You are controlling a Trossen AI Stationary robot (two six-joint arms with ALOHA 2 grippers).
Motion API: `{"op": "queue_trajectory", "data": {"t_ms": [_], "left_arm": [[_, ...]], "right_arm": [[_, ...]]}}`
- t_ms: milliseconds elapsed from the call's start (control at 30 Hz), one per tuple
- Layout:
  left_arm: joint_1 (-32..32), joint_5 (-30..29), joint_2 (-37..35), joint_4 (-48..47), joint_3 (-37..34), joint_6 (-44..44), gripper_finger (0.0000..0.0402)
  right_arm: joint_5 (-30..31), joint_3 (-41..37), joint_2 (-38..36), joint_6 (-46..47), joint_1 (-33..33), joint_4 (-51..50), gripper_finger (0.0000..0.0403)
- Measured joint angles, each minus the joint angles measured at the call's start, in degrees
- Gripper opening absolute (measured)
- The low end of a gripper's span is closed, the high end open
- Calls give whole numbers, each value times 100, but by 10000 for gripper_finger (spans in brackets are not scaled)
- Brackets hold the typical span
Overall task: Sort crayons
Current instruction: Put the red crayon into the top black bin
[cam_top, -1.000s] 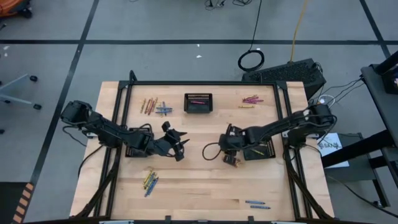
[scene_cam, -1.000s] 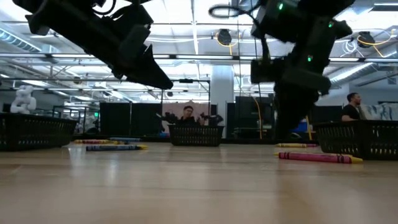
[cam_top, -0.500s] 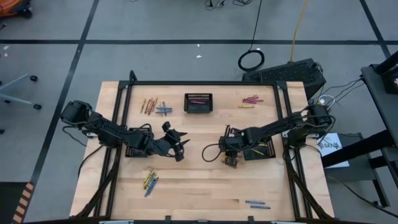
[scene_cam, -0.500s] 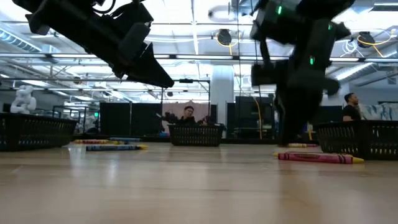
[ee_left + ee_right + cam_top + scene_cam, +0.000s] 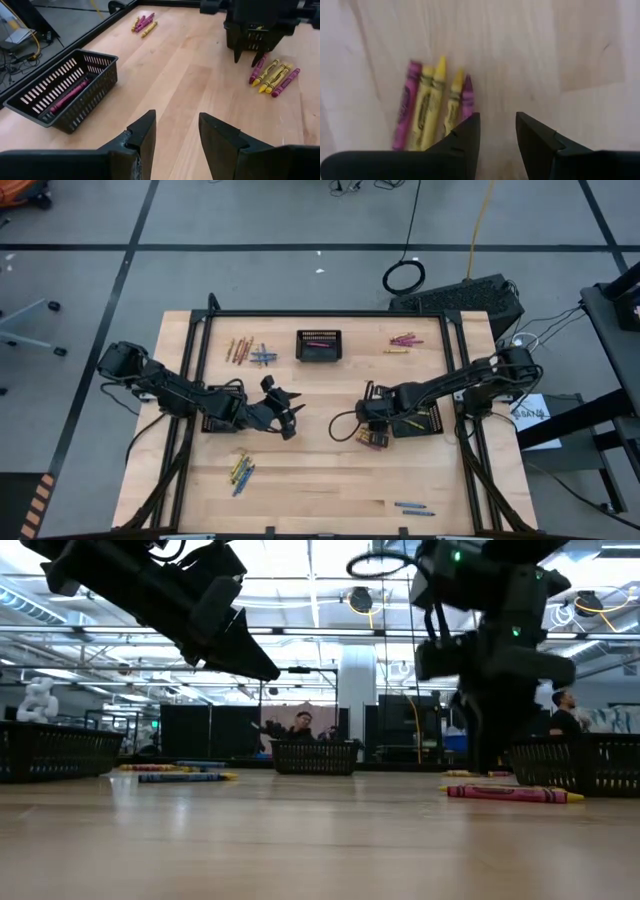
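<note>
Tabletop [image 5: 580, 45]: crayons [image 5: 432, 102] beside right end effector [image 5: 497, 131]

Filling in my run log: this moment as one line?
left claw open, waiting | right claw open, empty, above crayons | none held

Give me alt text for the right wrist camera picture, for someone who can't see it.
The right gripper hangs over bare wooden table, its two dark fingers apart with nothing between them. Beside them lies a tight row of crayons: one pink, three yellow and another pink one partly hidden behind a finger.
</note>
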Motion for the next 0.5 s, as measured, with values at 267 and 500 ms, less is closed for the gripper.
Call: {"op": "queue_trajectory", "data": {"t_ms": [267,500], "left_arm": [[0,0,0,-1,0,2,148],[0,0,0,-3,0,7,148]], "right_arm": [[-84,0,274,-113,2,-83,114],[140,-2,69,-77,-7,-82,114]]}}
